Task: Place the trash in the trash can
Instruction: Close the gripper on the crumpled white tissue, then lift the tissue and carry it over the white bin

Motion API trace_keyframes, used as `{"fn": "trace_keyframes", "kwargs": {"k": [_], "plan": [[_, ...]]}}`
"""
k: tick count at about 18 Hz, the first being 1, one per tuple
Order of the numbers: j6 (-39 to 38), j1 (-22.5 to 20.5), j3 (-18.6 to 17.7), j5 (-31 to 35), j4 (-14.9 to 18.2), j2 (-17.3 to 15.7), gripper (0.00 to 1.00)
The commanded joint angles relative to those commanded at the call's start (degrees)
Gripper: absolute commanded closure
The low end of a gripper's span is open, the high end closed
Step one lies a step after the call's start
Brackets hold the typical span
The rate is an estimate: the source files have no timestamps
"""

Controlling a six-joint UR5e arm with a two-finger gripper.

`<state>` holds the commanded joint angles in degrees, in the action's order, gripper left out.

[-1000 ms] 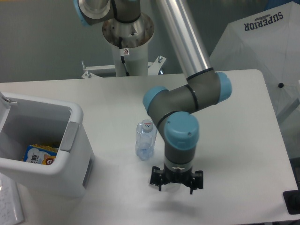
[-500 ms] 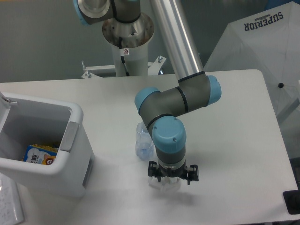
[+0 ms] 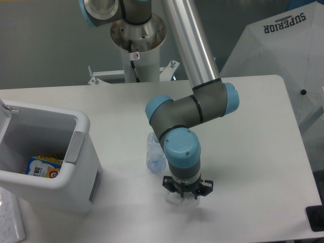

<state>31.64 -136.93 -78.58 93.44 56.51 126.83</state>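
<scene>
Gripper (image 3: 186, 194) low over the wad (image 3: 178, 198), lower centre of the frame.
Fingers straddle the white wad on the table (image 3: 253, 152); whether they clamp it, I cannot tell. Bottle (image 3: 154, 152) stands just left of the arm; bin (image 3: 76, 167) sits lower left, holding a packet (image 3: 43, 167).

Tabletop (image 3: 253, 131): plain off-white; trash can (image 3: 61, 167) white with a grey side panel, a blue-and-yellow packet (image 3: 44, 166) showing inside. Bottle (image 3: 155, 152): clear, faint bluish tint; wrapper wad (image 3: 180, 199) white. Arm (image 3: 187, 109): silver tube, grey joints with light-blue caps, black pincer (image 3: 187, 192); white cloth (image 3: 283, 45) off the far right corner carries dark lettering.
</scene>
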Motion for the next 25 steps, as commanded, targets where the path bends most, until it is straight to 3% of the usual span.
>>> {"fn": "trace_keyframes", "kwargs": {"k": [8, 12, 25], "plan": [[-1.58, -1.23, 2.99, -7.37, 0.00, -1.05, 1.00], [-4.48, -1.76, 4.57, -14.32, 0.00, -4.91, 1.00], [-13.44, -0.70, 4.22, -33.83, -0.09, -18.62, 1.00]]}}
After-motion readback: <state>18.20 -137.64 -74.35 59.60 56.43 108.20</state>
